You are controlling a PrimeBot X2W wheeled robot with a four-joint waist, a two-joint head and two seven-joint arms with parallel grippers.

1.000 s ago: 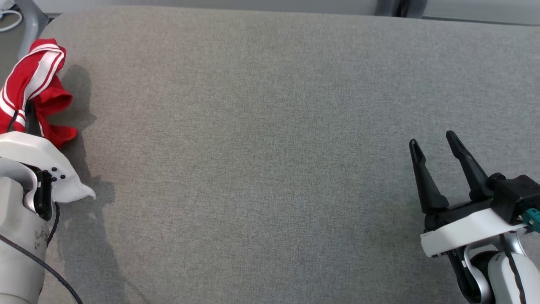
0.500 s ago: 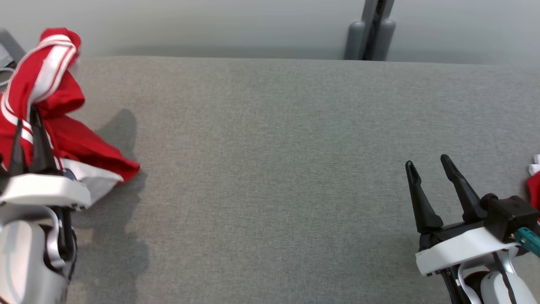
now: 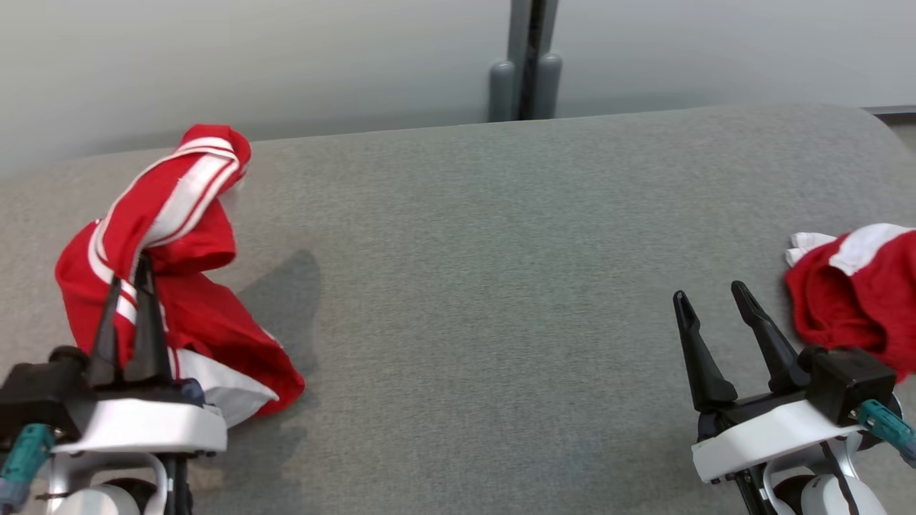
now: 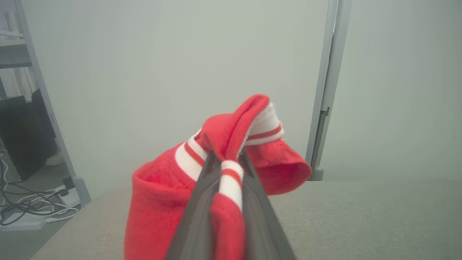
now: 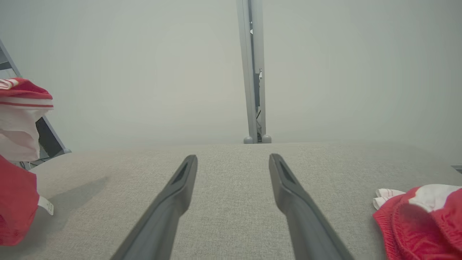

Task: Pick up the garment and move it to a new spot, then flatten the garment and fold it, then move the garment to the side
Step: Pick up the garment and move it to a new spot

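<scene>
- My left tool [image 3: 130, 272] is clenched on the garment [image 3: 197, 315], the two dark fingers [image 3: 150, 336] nearly together with cloth pinched between them.
- In the left wrist view, the left tool [image 4: 228, 155] bites on a red-and-white striped band of the garment [image 4: 158, 202]. One red fold bulges out to the left of the fingers and another to the right.
- The garment is at the left side of the grey surface [image 3: 465, 286], bunched and lifted in my grip. The striped band arches up above my fingertips towards the far edge.
- Its lower part droops to the right of my tool, showing a white inner face. I cannot tell whether that end rests on the surface, but a shadow lies just beside it.
- From the right wrist view the garment [image 5: 14, 202] hangs at the left edge, with a small white label [image 5: 46, 206] on it.
- My right tool [image 3: 708, 290] is released, its fingers spread wide with nothing between them, well above the right part of the surface.
- In its own view the right tool [image 5: 232, 157] points at the far edge, towards a grey post [image 5: 254, 72] against the pale wall [image 5: 144, 72].
- A second red cloth [image 3: 851, 300] with white trim lies crumpled on the surface just to the right of my right tool, apart from its fingers.
</scene>
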